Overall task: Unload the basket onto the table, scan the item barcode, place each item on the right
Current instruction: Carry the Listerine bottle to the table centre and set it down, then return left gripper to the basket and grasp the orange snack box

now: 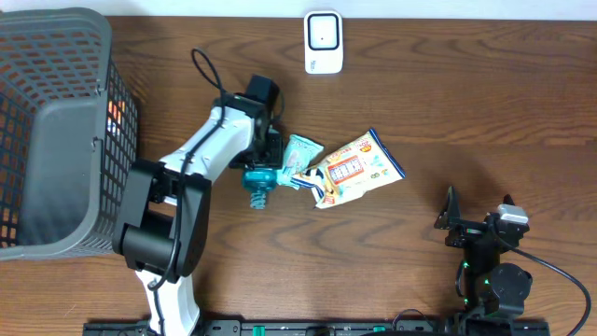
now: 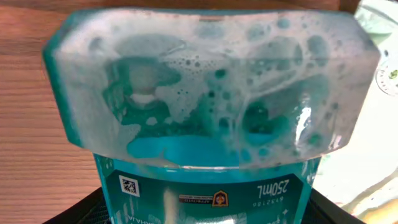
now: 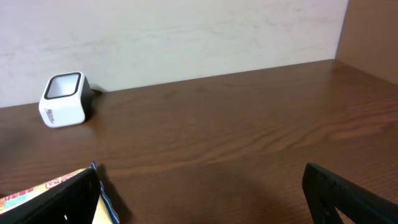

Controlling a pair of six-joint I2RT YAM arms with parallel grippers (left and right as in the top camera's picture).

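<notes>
Currently, entry by entry:

**Progress.** You are looking at a scan not yet made. The teal bottle (image 1: 260, 182) is lying near the middle of the table, a little toward the left edge. It is well apart from the scanner (image 1: 324, 42), which is sitting at the far edge. Setting the bottle down appears to be the step in hand. Carrying the bottle to the scanner and turning its label to the window are, by my judgement, both remaining. You cannot tell whether the bottle is resting on the wood or just clear of it.

**Left claw.** The left gripper (image 1: 264, 161) is grasping the teal bottle, its jaws standing partly apart around the body. In the wrist view the foamy bottle is filling the frame, with a dark finger (image 2: 78, 211) showing at each lower corner. The label, bearing a small square code (image 2: 129, 185), is facing the wrist camera.

**Right claw.** The right gripper (image 1: 452, 222) is standing fully released toward the near-right corner, grasping nothing and touching nothing.

**Also present.** A teal packet (image 1: 303, 151) and a yellow snack bag (image 1: 359, 168) are lying just beside the bottle, on its right. A grey basket (image 1: 65, 140) is occupying the left edge.
</notes>
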